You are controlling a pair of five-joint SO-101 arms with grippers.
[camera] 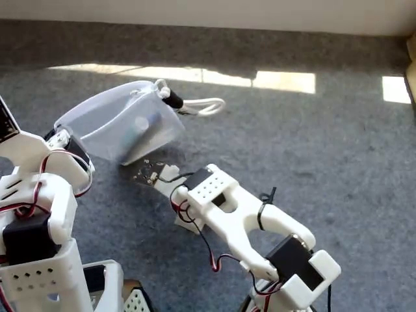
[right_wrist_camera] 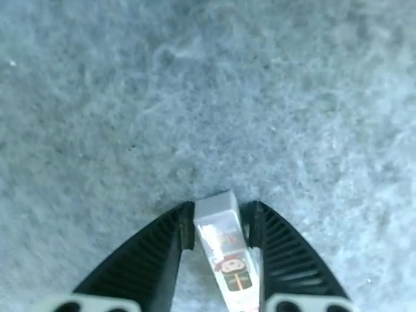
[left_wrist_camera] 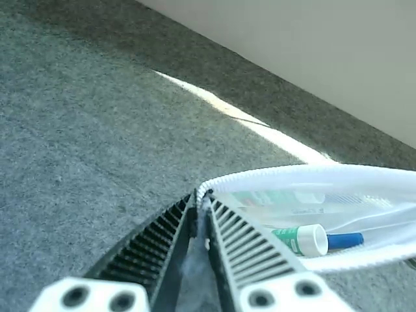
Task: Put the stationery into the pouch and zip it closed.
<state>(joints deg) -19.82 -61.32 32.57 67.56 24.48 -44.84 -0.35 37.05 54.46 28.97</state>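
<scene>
Pouch (left_wrist_camera: 364, 182) in left jaws, eraser (right_wrist_camera: 224, 253) in right

I've got grey carpet (camera: 338, 169) under and all round the left gripper (left_wrist_camera: 199, 203) and the right gripper (right_wrist_camera: 222, 212). Well beyond the left gripper a strip of sunlight (camera: 279, 80) lies across the carpet, with a pale wall (camera: 195, 10) behind it.
</scene>
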